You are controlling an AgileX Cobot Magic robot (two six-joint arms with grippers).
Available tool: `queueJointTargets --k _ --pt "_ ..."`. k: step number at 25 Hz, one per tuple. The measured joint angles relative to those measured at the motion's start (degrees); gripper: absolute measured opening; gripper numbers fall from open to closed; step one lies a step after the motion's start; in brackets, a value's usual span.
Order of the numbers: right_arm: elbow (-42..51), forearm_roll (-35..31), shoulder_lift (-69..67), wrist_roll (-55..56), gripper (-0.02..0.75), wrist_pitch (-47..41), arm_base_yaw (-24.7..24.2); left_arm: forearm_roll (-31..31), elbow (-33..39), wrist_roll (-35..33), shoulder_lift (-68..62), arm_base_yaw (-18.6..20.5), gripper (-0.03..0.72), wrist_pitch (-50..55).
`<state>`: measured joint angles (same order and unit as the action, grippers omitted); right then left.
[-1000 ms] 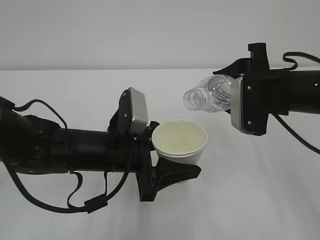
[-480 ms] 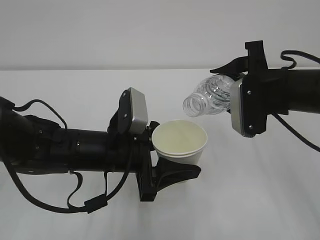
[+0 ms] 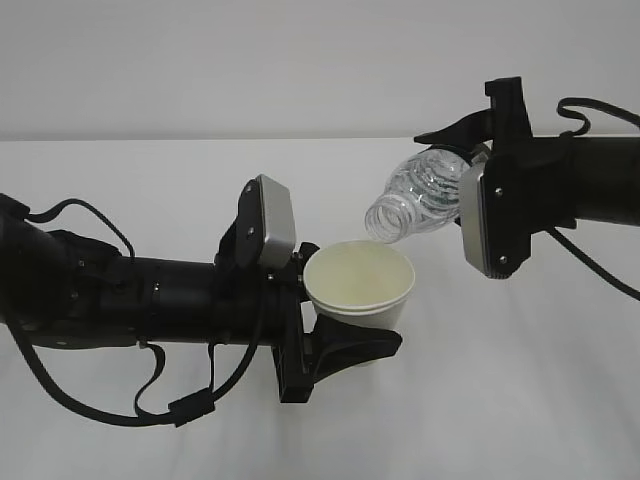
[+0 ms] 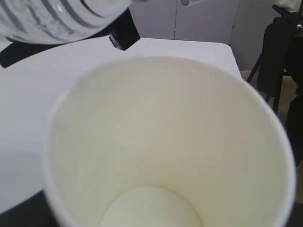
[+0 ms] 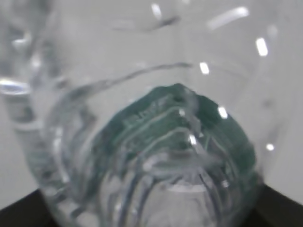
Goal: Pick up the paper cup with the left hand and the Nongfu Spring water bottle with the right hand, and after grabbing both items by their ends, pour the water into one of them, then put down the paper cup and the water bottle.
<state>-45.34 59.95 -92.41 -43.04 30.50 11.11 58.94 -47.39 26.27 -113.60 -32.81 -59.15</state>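
The white paper cup (image 3: 360,285) stands upright in the air, and my left gripper (image 3: 345,325) is shut on its lower part. In the left wrist view the cup (image 4: 165,142) fills the frame; its cream inside looks dry. My right gripper (image 3: 462,180) is shut on the base end of the clear Nongfu Spring water bottle (image 3: 420,195). The bottle lies tilted, its open mouth pointing down-left just above the cup's far right rim. No stream of water shows. In the right wrist view the bottle (image 5: 156,132) fills the frame, its green label seen through the plastic.
Both arms hang over a white table (image 3: 520,400) in front of a pale wall. Black cables loop under the left arm (image 3: 150,390) and behind the right arm (image 3: 600,115). A dark chair-like thing (image 4: 284,71) stands past the table's far corner.
The right gripper has rolled and dropped the bottle's mouth lower and closer to the cup's rim. The left arm and cup have stayed still.
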Motion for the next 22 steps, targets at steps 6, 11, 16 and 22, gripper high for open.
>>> queueJointTargets --k 6,11,16,22 --pt "-1.4 0.0 0.0 -1.3 0.491 0.2 0.0 0.0 0.0 0.0 0.0 0.0 0.486 0.0" --pt "-2.3 0.0 0.0 -1.5 0.491 0.4 0.0 0.0 0.0 0.0 0.0 0.0 0.486 0.0" --pt "-2.4 0.0 0.0 -3.7 0.491 0.5 0.0 0.0 0.0 0.0 0.0 0.0 0.486 0.0" --pt "-2.4 0.0 0.0 -5.2 0.491 1.0 0.0 0.0 0.0 0.0 0.0 0.0 0.486 0.0"
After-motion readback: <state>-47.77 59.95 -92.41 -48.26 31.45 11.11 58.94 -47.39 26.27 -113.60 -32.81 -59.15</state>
